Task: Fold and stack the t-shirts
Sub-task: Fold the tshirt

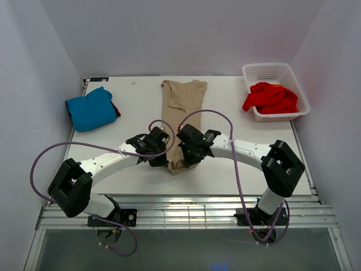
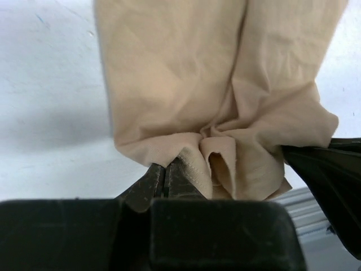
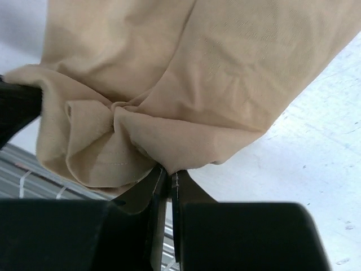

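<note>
Tan cloth first. In the top view we see the tan-beige t-shirt (image 1: 181,101) laid out as a long narrow strip on the table (image 1: 242,175), stretching away ahead of both sets of jaws. The left gripper (image 1: 162,160) and right gripper (image 1: 186,159) sit close side by side at its near end. The teal-blue t-shirt (image 1: 90,108) lies folded well off to the left of the left jaws, with the dark red t-shirt (image 1: 116,109) peeking out under its right edge. The bright red t-shirt (image 1: 271,97) is heaped in the white basket (image 1: 276,66), well off ahead and right of the right jaws.

Left wrist view: the left gripper (image 2: 166,172) has its jaws pinched tight together on a bunched fold of the tan hem (image 2: 169,84). The rest of the shirt spreads ahead of them. The right gripper (image 2: 333,169) touches the cloth just to the right.

Right wrist view: the right gripper (image 3: 167,175) is closed tight on the hem too, with the shirt (image 3: 197,73) ahead of it. The left gripper (image 3: 17,104) is at the cloth's left edge.
</note>
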Motion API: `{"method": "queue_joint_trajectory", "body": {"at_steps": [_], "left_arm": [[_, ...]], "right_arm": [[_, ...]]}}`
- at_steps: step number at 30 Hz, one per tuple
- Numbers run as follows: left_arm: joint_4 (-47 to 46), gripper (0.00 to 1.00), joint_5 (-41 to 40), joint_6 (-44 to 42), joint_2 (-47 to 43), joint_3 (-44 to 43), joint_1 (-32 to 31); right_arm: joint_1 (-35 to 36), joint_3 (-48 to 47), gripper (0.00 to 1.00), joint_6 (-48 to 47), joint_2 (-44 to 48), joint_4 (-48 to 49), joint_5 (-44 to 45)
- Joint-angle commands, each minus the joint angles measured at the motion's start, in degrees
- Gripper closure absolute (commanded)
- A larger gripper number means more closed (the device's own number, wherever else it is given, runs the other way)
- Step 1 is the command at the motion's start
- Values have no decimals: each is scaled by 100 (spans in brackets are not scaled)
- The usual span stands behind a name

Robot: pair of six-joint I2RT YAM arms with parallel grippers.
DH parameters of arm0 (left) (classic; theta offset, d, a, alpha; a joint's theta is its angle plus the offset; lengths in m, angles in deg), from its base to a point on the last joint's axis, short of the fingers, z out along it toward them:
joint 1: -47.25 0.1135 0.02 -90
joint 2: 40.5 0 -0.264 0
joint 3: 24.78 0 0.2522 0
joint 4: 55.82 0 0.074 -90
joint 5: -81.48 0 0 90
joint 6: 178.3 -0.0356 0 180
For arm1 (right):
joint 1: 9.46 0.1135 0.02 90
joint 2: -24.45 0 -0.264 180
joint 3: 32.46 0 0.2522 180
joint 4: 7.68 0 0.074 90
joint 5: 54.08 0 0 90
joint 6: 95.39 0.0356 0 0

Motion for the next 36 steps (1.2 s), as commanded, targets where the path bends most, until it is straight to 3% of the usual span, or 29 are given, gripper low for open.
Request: {"method": "queue_joint_trajectory", "body": {"at_steps": [1,14,36], "left_arm": [[-285,100,-394,-235,124,-297,312],[-1305,100,-130,-964,1301,-1280,1015],[-1306,100,195,-1430,3103,-3689,1780]], "right_arm": [[-158,-438,92,-231,-218,-187,445],[-1002,-1756,92,-978,-1237,-187,823],[-2118,-4023,92,-1875,-2731,-477,788]]}}
